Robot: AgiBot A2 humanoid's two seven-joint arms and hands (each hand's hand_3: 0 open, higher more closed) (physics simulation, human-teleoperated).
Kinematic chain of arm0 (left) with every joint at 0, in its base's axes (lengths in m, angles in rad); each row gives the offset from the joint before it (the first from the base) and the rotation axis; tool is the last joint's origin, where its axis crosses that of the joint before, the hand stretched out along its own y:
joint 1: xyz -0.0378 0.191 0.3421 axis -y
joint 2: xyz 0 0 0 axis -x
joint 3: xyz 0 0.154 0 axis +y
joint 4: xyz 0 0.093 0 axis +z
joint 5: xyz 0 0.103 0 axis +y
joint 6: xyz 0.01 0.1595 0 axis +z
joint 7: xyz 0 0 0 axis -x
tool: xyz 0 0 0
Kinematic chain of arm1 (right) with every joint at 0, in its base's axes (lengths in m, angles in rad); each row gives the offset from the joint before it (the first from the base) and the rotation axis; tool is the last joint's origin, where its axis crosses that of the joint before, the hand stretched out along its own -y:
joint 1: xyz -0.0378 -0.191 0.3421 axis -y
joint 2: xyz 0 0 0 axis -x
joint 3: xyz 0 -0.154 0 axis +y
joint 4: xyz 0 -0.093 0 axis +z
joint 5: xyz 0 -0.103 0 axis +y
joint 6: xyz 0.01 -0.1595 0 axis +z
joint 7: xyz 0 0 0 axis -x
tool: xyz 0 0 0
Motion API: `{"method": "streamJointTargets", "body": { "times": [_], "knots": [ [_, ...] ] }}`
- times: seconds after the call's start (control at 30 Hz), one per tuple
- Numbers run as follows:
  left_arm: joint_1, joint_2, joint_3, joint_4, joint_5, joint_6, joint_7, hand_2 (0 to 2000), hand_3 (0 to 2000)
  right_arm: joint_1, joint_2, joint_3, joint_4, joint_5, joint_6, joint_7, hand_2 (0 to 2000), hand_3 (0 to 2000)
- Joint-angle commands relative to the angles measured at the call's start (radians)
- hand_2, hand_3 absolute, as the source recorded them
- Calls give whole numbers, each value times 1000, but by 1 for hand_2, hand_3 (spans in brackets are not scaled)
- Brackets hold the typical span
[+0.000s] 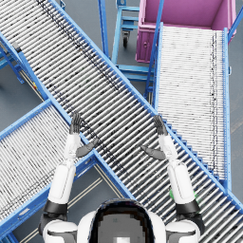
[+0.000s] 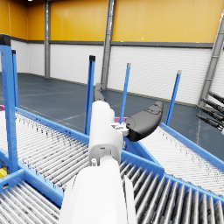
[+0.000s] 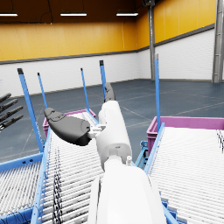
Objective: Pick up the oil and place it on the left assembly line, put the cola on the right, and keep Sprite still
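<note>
My left robot hand (image 1: 77, 140) and right robot hand (image 1: 161, 141) hover open, empty, over the blue roller conveyor (image 1: 109, 109); the walls (image 2: 153, 26) are yellow over white.

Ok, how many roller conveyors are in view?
3: a long diagonal conveyor across the middle, a left conveyor, and a right conveyor ending at the pink bin. More may lie off-frame.

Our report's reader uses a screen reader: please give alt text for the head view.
The left hand and right hand hover open and empty above a diagonal roller conveyor. A left conveyor lies lower left; a right conveyor, upper right, runs up to a pink bin.
</note>
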Motion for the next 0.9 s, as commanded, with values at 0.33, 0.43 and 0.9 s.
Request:
{"method": "streamJointTargets", "body": {
  "times": [0.33,0.43,0.9],
  "knots": [
    [0,0,0,0,0,0,0,0,0,0,0,0,0,0,0,0,0,0],
    [0,0,0,0,0,0,0,0,0,0,0,0,0,0,0,0,0,0],
    [0,0,0,0,0,-49,-49,0,0,0,0,0,0,0,-48,49,0,0]
  ]
}}
